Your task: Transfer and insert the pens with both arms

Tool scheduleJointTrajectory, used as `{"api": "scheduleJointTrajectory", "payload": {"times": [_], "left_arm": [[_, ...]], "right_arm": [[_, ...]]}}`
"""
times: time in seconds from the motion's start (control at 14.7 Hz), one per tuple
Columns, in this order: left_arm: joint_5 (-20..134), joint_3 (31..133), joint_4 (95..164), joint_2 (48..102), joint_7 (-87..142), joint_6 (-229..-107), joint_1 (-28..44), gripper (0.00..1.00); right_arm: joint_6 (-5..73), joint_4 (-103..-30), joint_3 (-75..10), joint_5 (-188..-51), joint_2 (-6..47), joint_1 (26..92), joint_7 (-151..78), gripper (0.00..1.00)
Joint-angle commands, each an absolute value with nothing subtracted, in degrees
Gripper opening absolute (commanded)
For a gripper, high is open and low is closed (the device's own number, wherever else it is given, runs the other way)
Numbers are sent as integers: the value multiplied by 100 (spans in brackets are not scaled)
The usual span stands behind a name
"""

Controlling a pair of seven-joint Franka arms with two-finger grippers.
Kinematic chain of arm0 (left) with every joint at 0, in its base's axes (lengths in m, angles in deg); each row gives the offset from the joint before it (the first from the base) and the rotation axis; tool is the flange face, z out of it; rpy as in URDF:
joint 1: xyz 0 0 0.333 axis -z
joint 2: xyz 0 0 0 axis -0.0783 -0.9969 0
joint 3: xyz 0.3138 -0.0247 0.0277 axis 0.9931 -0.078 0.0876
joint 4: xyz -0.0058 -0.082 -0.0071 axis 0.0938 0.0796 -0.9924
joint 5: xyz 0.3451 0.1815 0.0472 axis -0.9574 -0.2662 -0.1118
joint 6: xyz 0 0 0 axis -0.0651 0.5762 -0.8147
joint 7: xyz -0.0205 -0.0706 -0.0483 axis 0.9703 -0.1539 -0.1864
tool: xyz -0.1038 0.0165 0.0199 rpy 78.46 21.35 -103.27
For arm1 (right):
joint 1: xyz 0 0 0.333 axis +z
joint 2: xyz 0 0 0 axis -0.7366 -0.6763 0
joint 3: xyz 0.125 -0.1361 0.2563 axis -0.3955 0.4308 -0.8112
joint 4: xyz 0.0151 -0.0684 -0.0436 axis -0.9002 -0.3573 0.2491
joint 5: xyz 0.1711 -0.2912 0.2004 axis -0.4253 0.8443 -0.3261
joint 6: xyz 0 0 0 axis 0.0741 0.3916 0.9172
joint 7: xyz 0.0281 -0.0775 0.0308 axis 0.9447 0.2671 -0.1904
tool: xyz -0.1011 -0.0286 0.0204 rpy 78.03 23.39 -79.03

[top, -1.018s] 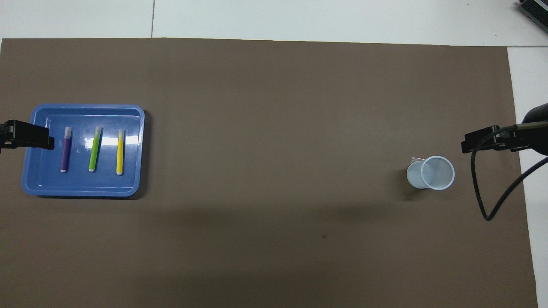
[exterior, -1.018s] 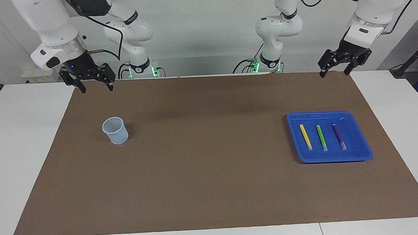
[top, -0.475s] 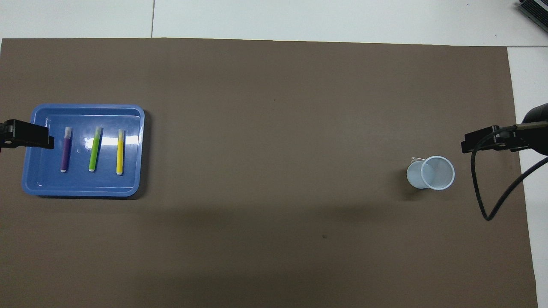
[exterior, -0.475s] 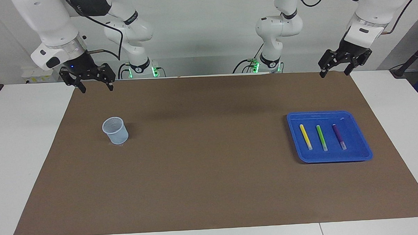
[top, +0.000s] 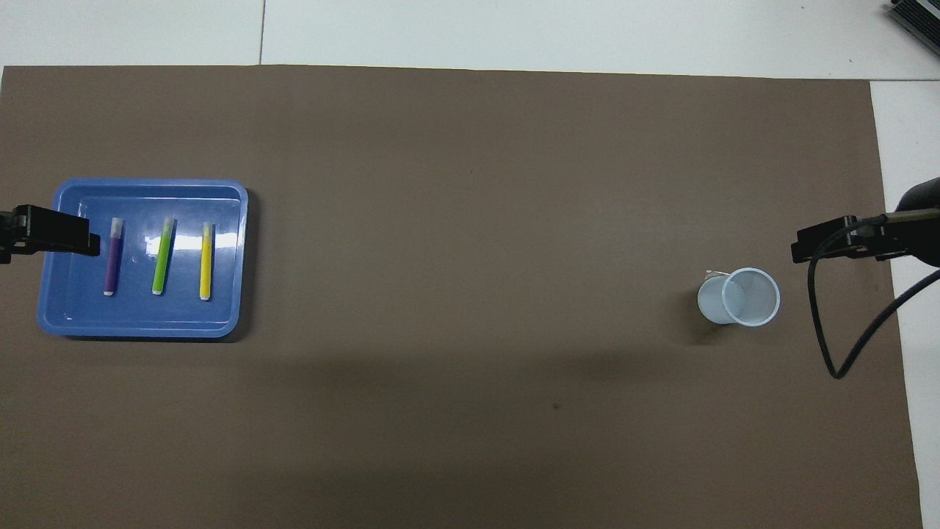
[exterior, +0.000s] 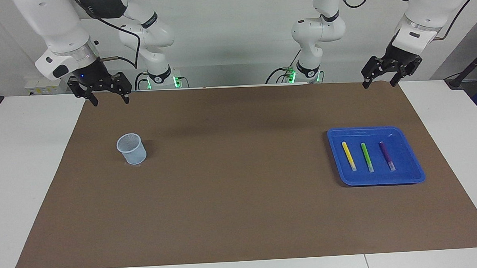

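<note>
Three pens lie side by side in a blue tray (exterior: pixel 377 181) toward the left arm's end of the table: yellow (exterior: pixel 348 156), green (exterior: pixel 367 157) and purple (exterior: pixel 386 155). From overhead they show as purple (top: pixel 112 257), green (top: pixel 162 255) and yellow (top: pixel 206 261) in the tray (top: pixel 139 330). My left gripper (exterior: pixel 378 83) hangs open and empty in the air, over the tray. My right gripper (exterior: pixel 110 99) is also open and empty, raised over the mat's edge at its own end.
A pale blue mesh cup (exterior: pixel 132 149) stands upright on the brown mat (exterior: pixel 241 213) toward the right arm's end, seen from overhead as an open cup (top: pixel 738 297). Two smaller white arms with green lights stand at the robots' edge. A black cable (top: pixel 837 360) loops off the right arm.
The left gripper has drifted slightly toward the right arm's end of the table. The right arm, the pens and the cup have not moved.
</note>
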State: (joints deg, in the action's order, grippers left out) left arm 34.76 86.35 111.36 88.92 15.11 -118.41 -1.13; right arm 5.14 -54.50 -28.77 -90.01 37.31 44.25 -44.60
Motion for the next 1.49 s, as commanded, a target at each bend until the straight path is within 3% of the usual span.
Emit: {"api": "scheduleJointTrajectory", "payload": {"times": [0.0,0.2,0.68,1.43], "left_arm": [[3576,8652,11445,9042,1347,-11951,-159,100],[3576,8652,12085,9226,1083,-12381,-308,100],[3576,8652,12913,9025,810,-13356,-432,100],[3576,8643,13151,8050,757,-14649,-370,95]], "right_arm": [[559,-5534,-2899,-8980,3799,4384,-4334,100],[559,-5534,-2899,-8980,3799,4384,-4334,100],[559,-5534,-2899,-8980,3799,4384,-4334,100],[559,-5534,-2899,-8980,3799,4384,-4334,100]]}}
